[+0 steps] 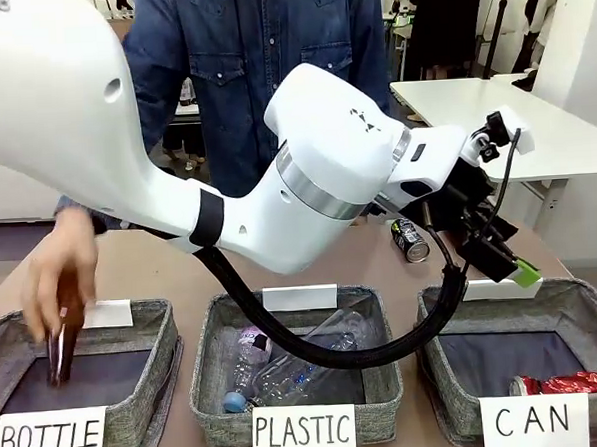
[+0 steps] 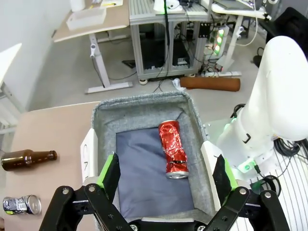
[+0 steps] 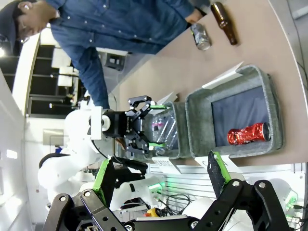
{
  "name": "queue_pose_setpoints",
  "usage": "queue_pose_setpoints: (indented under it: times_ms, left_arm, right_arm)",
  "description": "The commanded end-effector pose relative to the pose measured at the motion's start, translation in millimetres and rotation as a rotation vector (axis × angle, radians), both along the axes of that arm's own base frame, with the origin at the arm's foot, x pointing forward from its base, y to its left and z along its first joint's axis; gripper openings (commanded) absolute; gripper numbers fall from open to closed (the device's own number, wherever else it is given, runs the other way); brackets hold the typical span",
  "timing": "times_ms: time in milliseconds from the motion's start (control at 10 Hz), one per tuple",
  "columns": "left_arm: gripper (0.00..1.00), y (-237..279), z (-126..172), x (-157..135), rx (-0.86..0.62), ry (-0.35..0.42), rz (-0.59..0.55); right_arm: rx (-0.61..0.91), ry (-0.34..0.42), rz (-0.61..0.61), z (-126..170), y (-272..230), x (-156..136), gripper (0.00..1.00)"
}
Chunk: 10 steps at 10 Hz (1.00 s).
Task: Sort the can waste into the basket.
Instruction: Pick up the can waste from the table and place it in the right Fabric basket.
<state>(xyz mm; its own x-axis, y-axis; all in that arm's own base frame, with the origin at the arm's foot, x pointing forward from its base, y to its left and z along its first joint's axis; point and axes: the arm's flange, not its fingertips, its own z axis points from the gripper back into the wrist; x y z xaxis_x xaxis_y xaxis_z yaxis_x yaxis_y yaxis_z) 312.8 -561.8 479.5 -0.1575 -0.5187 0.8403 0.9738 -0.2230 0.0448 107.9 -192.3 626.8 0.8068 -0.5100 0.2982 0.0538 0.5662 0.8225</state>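
- Front view: signs (image 1: 302, 429) are reading "BOTTLE", "PLASTIC", "CAN"; the red can (image 1: 562, 383) is lying in the CAN basket (image 1: 583, 294), and the black can (image 1: 410, 240) is lying on the desk (image 1: 161, 266) beyond.
- Left wrist view: the left pincer (image 2: 167, 173) is hanging spread and empty above the red can.
- Right wrist view: the right pincer (image 3: 159, 175) is gaping wide, holding nothing.

Your left arm (image 1: 316, 172) spans PLASTIC basket (image 1: 208, 373). CAN basket (image 2: 144, 105) top clear, floor free beside red can (image 2: 173, 149).

signs, black hand-lettering on white | CAN sign (image 1: 534, 421) on front of CAN basket (image 1: 436, 361), directly under left pincer (image 1: 516, 267) | PLASTIC sign (image 1: 302, 427) on PLASTIC basket (image 1: 209, 388), next over | BOTTLE sign (image 1: 50, 442) on BOTTLE basket (image 1: 163, 351), farthest from pincer | red can (image 1: 562, 383) print: unreadable
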Motion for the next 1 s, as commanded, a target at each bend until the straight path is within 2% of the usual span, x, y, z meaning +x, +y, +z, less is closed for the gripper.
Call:
queue_pose_setpoints:
  times_ms: [0, 200, 400, 900]
  left_arm:
    - [1.00, 4.2, 8.4, -1.6, 0.036, -0.018, 0.010]
    - [1.00, 27.3, 24.6, -7.1, 0.174, -0.047, 0.011]
    - [1.00, 50.4, 38.0, -13.2, 0.189, -0.079, 0.045]
    - [1.00, 86.9, 46.0, -16.2, 0.217, -0.078, 0.112]
  right_arm:
    - [0.004, -0.025, -0.010, 5.7, -0.8, -7.8, 1.00]
    - [0.004, -0.025, -0.010, 5.7, -0.8, -7.8, 1.00]
    - [0.004, -0.025, -0.010, 5.7, -0.8, -7.8, 1.00]
    - [0.004, -0.025, -0.010, 5.7, -0.8, -7.8, 1.00]
